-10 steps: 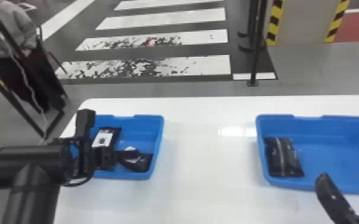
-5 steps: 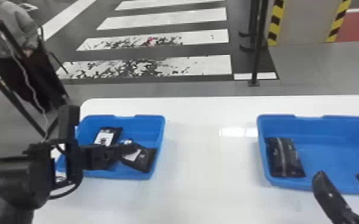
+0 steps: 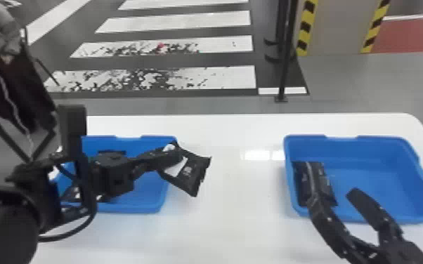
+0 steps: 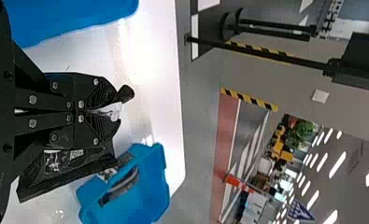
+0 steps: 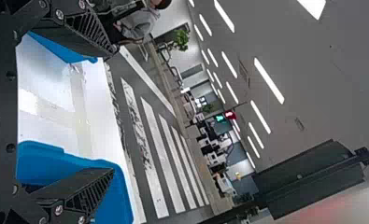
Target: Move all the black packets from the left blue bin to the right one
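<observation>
Left fingers (image 3: 163, 158) clamping packet (image 3: 189, 172), lifted, moved right

The head view looks forward and down on the table (image 3: 242, 217). Both wrist views, turned sideways, look closer across it into the room, sharing the left bin (image 3: 144, 198) and right bin (image 3: 379, 175).

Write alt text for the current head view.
The left gripper holds a black packet at the right edge of the left bin. The right gripper, fingers open, is at the near edge of the right bin, where another black packet lies at the left side.
</observation>
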You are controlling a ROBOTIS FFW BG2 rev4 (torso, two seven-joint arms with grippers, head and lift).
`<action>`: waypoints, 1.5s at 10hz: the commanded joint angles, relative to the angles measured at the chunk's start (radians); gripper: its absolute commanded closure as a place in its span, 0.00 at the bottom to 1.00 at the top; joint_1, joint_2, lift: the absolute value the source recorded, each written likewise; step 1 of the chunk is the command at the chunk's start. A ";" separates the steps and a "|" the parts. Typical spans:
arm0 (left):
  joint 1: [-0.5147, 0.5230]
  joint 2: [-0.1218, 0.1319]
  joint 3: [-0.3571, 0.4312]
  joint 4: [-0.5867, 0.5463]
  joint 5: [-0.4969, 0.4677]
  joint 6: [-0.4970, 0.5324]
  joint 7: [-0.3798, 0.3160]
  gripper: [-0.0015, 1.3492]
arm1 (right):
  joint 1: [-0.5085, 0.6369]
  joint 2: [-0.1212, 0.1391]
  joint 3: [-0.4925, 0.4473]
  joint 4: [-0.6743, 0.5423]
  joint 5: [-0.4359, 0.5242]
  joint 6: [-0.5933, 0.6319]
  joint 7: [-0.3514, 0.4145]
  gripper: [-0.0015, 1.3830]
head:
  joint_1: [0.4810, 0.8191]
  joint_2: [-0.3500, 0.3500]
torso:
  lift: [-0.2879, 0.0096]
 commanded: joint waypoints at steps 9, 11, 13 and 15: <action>-0.060 -0.007 -0.215 0.004 0.135 -0.044 0.009 0.90 | -0.171 -0.035 0.118 0.079 -0.075 0.134 0.070 0.12 | 0.63 0.56 | 0.45; -0.065 -0.008 -0.225 0.019 0.135 -0.044 0.011 0.90 | -0.181 -0.042 0.144 0.074 -0.087 0.144 0.070 0.20 | 0.63 0.56 | 0.45; -0.065 -0.008 -0.225 0.021 0.137 -0.044 0.011 0.90 | -0.183 -0.044 0.152 0.082 -0.114 0.191 0.076 0.69 | 0.63 0.58 | 0.45; -0.065 -0.010 -0.225 0.023 0.141 -0.044 0.012 0.89 | -0.183 -0.044 0.152 0.089 -0.132 0.198 0.079 0.92 | 0.63 0.60 | 0.45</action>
